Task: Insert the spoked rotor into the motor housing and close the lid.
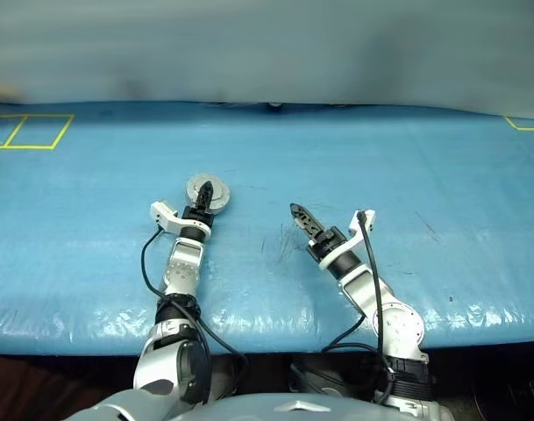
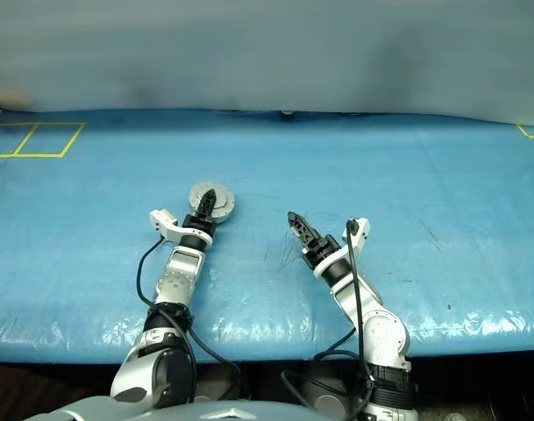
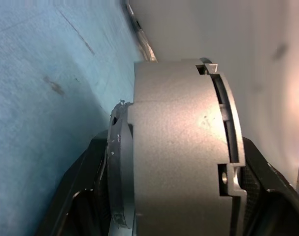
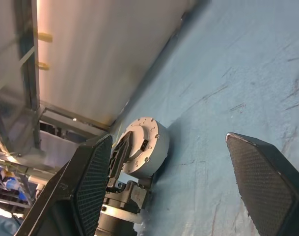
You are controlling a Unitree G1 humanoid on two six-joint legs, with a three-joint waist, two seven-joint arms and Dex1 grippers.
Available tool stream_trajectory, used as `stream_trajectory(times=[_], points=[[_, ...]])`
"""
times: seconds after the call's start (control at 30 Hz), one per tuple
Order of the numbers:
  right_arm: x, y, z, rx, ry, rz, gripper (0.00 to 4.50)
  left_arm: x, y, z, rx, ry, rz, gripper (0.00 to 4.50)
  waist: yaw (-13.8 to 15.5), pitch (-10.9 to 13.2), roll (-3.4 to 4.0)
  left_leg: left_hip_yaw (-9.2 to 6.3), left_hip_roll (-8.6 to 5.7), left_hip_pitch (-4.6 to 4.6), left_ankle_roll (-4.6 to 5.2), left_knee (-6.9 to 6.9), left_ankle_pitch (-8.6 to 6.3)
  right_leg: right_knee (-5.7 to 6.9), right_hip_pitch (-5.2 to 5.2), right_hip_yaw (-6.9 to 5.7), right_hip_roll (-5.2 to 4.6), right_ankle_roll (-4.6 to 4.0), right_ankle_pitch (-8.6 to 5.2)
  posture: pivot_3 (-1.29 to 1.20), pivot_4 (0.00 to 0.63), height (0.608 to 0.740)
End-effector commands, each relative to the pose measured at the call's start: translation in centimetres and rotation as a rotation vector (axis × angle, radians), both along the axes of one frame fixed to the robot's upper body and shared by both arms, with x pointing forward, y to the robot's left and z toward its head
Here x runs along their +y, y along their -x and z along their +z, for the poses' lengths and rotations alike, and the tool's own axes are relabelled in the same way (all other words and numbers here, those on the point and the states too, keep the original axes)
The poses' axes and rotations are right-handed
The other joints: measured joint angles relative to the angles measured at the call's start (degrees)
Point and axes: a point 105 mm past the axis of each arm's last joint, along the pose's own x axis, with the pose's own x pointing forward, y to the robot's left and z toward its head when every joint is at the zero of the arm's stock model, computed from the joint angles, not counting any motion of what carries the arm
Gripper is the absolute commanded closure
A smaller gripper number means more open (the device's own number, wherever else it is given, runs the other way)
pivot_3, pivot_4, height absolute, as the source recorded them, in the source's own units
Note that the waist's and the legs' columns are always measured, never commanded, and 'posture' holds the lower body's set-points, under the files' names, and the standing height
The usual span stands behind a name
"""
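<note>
Two claws of mine are out over the blue worktop. My left claw is closed on the motor housing, one black finger lying across its top face and the other hidden beneath it. The housing sits left of the worktop's middle, well in from both the near edge and the far edge, and I cannot tell whether it rests on the blue sheet or hangs just above it. From above it looks like a round, flat, silver-grey puck. In my left wrist view it is a thick drum of matt grey metal with a smooth curved side wall, a narrow dark groove running near one rim, a small notch and a hole in that rim. In my right wrist view the same drum shows a pale disc-like face with small holes near its edge and a dark slot. The lid appears shut on it.

My right claw is empty, its jaws spread wide, hanging near the worktop's middle, apart from the housing.
</note>
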Motion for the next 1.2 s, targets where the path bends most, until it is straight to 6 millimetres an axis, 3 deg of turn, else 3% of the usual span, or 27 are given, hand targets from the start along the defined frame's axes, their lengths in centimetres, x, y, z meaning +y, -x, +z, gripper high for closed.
stream_trajectory(times=[0.03,0.13,0.3,0.53,1.03,1.2], points=[[0.0,0.0,1.0,-0.047,0.003,0.001,0.64,0.8,-0.7,1.4,-0.053,-0.029,0.056,1.74,-0.05,0.0,0.0,0.0,0.01,0.02,0.0,0.0,0.0,0.01,0.0,0.01,0.01,-0.01,0.01,0.0,0.15,0.74],[0.4,0.1,0.8,-0.04,0.004,0.012,0.64,1.6,-0.8,1.1,-0.036,-0.031,0.105,1.74,-0.13,0.0,0.0,0.0,0.04,0.05,-0.05,-0.02,0.03,0.11,-0.02,0.02,0.04,-0.05,0.01,0.0,0.15,0.74],[0.9,0.2,0.6,-0.031,0.009,0.026,0.6,2.1,-0.7,0.6,-0.022,-0.083,0.127,0.39,-0.17,-0.01,0.0,0.01,0.05,0.14,-0.09,0.0,0.07,0.19,0.03,0.02,0.05,-0.08,0.02,0.0,0.15,0.74],[0.5,0.0,0.0,-0.008,0.041,0.022,0.6,3.2,0.1,0.7,-0.026,-0.167,0.187,0.39,-0.49,-0.02,-0.01,0.02,0.05,0.19,-0.11,-0.02,0.1,0.22,0.05,0.06,0.07,-0.11,0.05,0.0,0.15,0.74],[0.5,0.0,-1.0,-0.022,0.203,0.017,0.6,6.4,1.9,3.4,-0.158,-0.395,0.295,0.39,-0.03,-0.03,-0.02,0.05,0.07,0.17,-0.12,-0.02,0.11,0.23,0.01,0.09,0.09,-0.11,0.05,0.0,0.15,0.74],[-0.7,-0.2,0.3,-0.14,0.285,-0.036,0.6,5.3,2.1,5.6,-0.311,-0.491,0.236,0.39,0.05,-0.03,-0.03,0.05,0.05,0.15,-0.12,-0.02,0.11,0.22,0.02,0.08,0.08,-0.11,0.05,0.0,0.15,0.74]])
